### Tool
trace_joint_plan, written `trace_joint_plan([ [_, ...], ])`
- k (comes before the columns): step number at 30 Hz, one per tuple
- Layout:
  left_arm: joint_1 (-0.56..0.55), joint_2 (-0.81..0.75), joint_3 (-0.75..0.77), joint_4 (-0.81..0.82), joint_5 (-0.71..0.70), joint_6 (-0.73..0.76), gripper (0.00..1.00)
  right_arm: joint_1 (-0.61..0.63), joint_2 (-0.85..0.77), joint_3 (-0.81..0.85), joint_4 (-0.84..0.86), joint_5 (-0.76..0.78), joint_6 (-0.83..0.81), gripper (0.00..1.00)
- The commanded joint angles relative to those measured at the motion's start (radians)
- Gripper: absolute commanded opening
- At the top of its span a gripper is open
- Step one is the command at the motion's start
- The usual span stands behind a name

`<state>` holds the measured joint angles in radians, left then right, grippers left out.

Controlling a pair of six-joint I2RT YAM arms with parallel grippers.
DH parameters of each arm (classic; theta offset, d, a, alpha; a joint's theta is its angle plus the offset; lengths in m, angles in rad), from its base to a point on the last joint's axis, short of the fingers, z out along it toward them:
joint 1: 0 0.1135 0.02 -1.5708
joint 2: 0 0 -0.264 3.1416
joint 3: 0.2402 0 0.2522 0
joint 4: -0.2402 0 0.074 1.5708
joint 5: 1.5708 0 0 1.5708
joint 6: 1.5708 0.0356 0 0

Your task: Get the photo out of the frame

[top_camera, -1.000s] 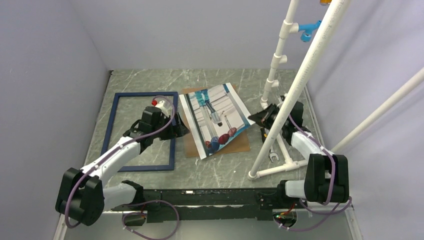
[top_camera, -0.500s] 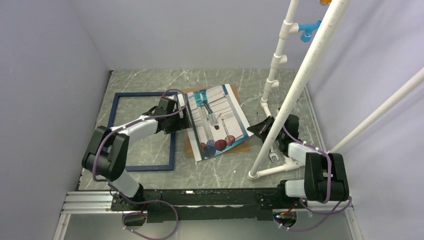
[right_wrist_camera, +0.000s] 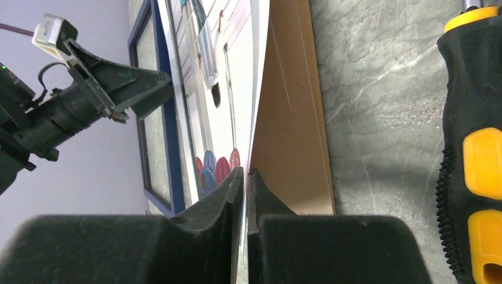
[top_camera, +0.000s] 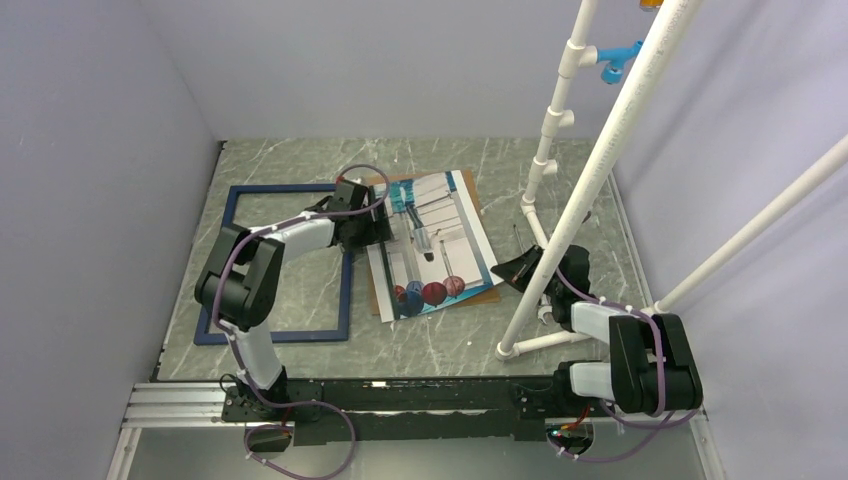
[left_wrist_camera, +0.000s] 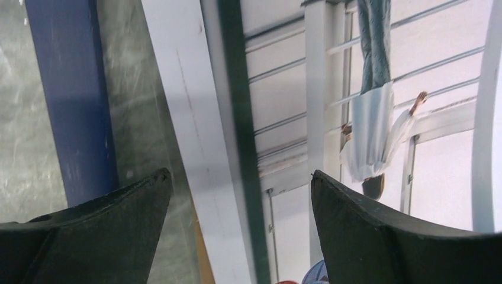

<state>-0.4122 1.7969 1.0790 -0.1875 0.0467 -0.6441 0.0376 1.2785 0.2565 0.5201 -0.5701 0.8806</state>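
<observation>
The photo (top_camera: 435,250) lies tilted on a brown backing board (top_camera: 483,293), its right edge raised. My right gripper (top_camera: 512,270) is shut on that edge; the right wrist view shows the thin sheet (right_wrist_camera: 213,112) pinched between my fingers (right_wrist_camera: 245,174) above the board (right_wrist_camera: 293,136). The navy frame (top_camera: 270,337) lies flat to the left, holding nothing, and also shows in the right wrist view (right_wrist_camera: 170,154). My left gripper (top_camera: 385,225) is open over the photo's left white border (left_wrist_camera: 189,118), its midpoint (left_wrist_camera: 240,183) right of the frame's blue bar (left_wrist_camera: 71,100).
A white PVC pipe stand (top_camera: 600,170) rises at the right, its foot (top_camera: 545,343) on the table beside my right arm. A black and yellow tool handle (right_wrist_camera: 479,148) lies right of the board. Grey walls enclose the table.
My left gripper has moved from the frame's right bar up and right onto the photo's left edge. My right gripper has drawn the photo's right edge toward the near side, turning the sheet.
</observation>
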Motion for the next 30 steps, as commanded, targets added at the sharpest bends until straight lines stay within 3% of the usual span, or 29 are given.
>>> trace_joint_plan([
  [1, -0.003, 0.065, 0.079, -0.007, -0.024, 0.002, 0.91, 0.011, 0.005, -0.014, 0.071, 0.029, -0.026, 0.11],
  [10, -0.007, 0.163, 0.213, -0.069, 0.003, 0.044, 0.91, 0.021, -0.031, -0.006, -0.054, 0.053, -0.100, 0.39],
  [17, -0.003, 0.051, 0.189, -0.154, -0.016, 0.051, 0.93, 0.021, -0.094, 0.260, -0.653, 0.309, -0.345, 0.70],
  [24, -0.002, -0.294, 0.136, -0.267, -0.013, 0.115, 0.93, 0.023, -0.301, 0.448, -0.986, 0.491, -0.439, 0.81],
  [25, -0.002, -0.358, 0.132, -0.284, -0.004, 0.126, 0.93, 0.022, -0.342, 0.476, -1.019, 0.511, -0.453, 0.83],
  [27, -0.002, -0.496, 0.124, -0.316, 0.018, 0.155, 0.94, 0.023, -0.415, 0.536, -1.086, 0.532, -0.477, 0.98],
  [30, -0.002, -0.708, 0.109, -0.361, 0.004, 0.201, 0.94, 0.026, -0.493, 0.641, -1.175, 0.566, -0.504, 1.00],
])
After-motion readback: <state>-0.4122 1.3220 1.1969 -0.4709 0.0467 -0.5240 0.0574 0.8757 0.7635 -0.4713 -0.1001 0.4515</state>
